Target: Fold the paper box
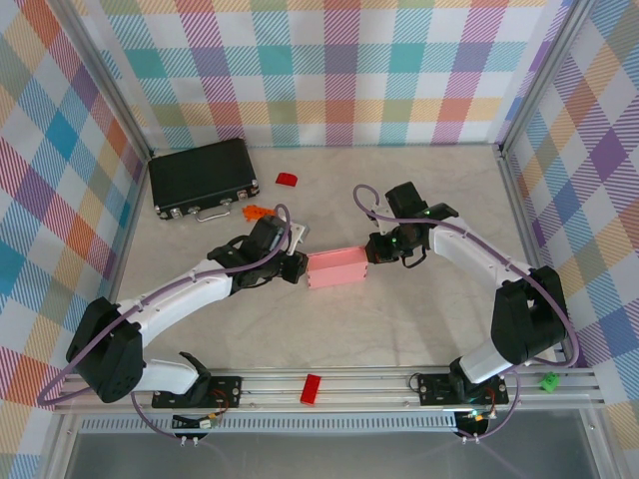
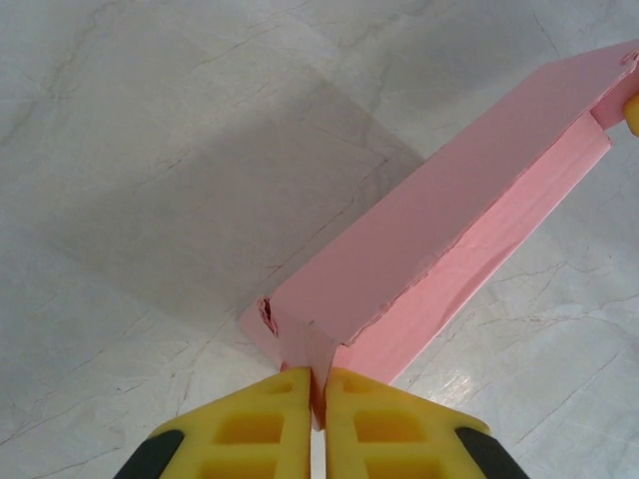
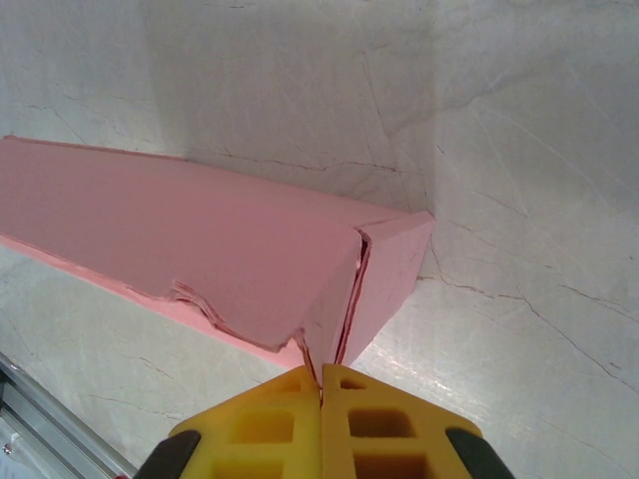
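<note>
**Item:** paper box (image 1: pixel 337 269), pale pink thin card, formed into a long shallow shape.
**Location:** above the middle of your desk (image 1: pixel 419 329), long axis running 9 to 3 o'clock.
**Left jaws:** pressed together on the end flap at 9 o'clock.
**Right jaws:** pinched on the end panel at 3 o'clock.
**Handling (judged):** light, floppy and easily creased. One long edge looks ragged.
**Where to hold:** take it by the end panels beside a crease. Pinch gently, and do not pull the ends apart.

Pink paper box (image 2: pixel 439 230) held above marbled table (image 2: pixel 150 150); left gripper (image 2: pixel 319 387) pinching its near end.
</note>
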Robot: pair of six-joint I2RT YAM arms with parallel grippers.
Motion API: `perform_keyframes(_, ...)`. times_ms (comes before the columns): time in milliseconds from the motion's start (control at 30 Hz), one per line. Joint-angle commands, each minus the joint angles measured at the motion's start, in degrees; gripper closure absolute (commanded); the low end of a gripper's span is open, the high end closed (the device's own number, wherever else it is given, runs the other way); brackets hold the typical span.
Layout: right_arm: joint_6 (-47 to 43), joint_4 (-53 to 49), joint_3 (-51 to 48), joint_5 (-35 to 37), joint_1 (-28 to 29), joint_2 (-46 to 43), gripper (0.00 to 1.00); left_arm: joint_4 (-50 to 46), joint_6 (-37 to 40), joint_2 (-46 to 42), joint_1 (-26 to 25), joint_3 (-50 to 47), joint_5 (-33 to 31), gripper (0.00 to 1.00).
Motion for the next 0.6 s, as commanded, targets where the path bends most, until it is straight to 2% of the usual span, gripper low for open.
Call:
perform_keyframes(0,-0.3,-1.49,1.26,0.08,0.36,0.23,0.94,1.06,-0.63,0.64,0.31,1.28,0.16,0.88)
perform_keyframes(367,-0.34,-1.84,2.05,0.27,0.4,0.6,0.94,1.32,-1.41,0.62,0.37,1.59,3.04,0.77)
perform_keyframes(567,-0.43,-1.92,2.05,0.21,0.35,0.72,0.94,1.32,-1.83,0.81,0.32,1.62,2.27,0.76)
